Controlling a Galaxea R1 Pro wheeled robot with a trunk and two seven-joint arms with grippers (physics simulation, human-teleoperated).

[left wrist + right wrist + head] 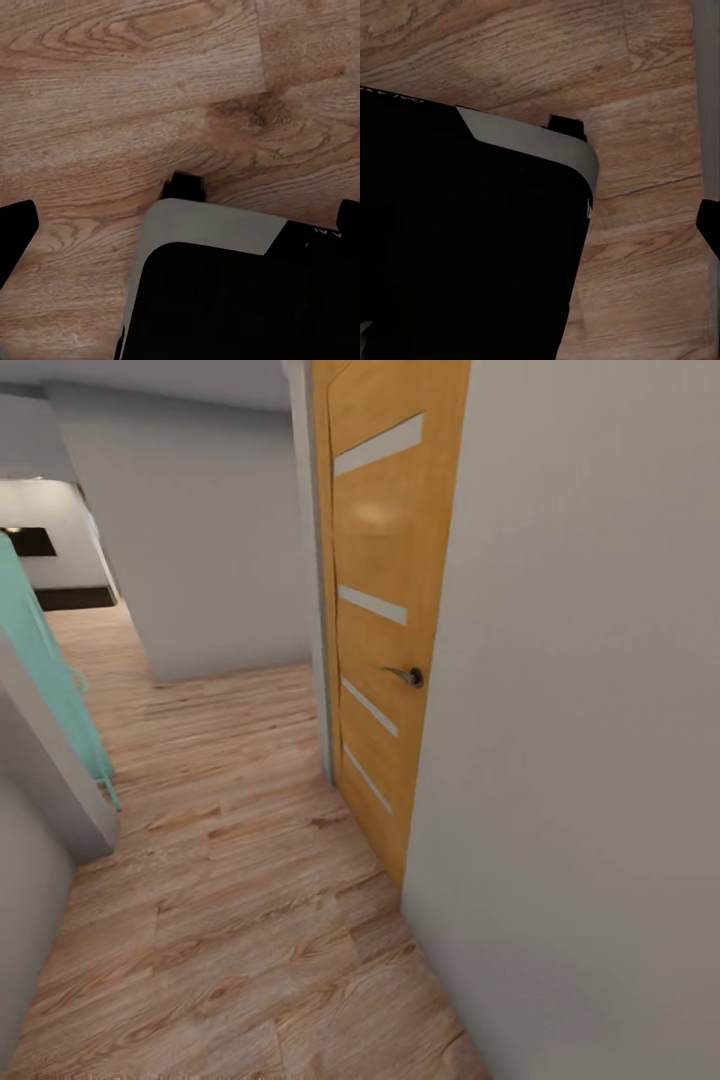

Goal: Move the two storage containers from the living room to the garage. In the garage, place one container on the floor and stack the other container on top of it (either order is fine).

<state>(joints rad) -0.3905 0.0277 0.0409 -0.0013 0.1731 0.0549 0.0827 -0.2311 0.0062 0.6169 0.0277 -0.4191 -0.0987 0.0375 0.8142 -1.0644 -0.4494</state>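
robot's in transit, task looks early or mid-way: no red-orange bin in any pic, so can't tell if either is already in the garage or both are left to fetch.

nearest: both wrist cams look down past the robot's own black/grey base (225,292) at light wood plank floor (112,90). left gripper (180,225): dark fingertips at the two frame edges, well apart, so it's wide open w/ nothing between. right gripper: just one dark tip (711,225) at the frame edge, can't tell its spread; nothing seen held.

head cam: same plank floor (230,920) runs fwd down a hallway. plain white wall (580,760) close on the right, then an orange-brown door (385,610) w/ frosted strips and lever handle (408,676), likely the garage door. teal panel (45,660) on the left. farther off, white walls and a dark low shape (75,597), too small to id.

bins' position relative to grippers: can't say.
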